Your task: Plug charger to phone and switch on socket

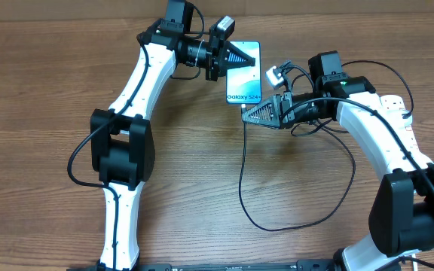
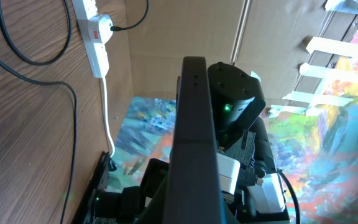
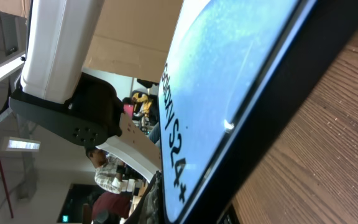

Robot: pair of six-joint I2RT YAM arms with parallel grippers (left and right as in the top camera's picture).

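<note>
Both your end effectors meet at the phone [image 1: 249,79] above the table [image 1: 202,188].
The socket [image 2: 96,34] lies far right, partly under your right arm. The phone is held face up. Your left end effector [image 1: 238,56] sits clenched over its upper end, and your right end effector [image 1: 252,113] is clenched on the charger [image 1: 241,181] tip at its lower edge.

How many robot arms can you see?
2. The left arm reaches in from the left to the far end of the phone; the right arm comes from the right to its near end. None seems hidden.
</note>
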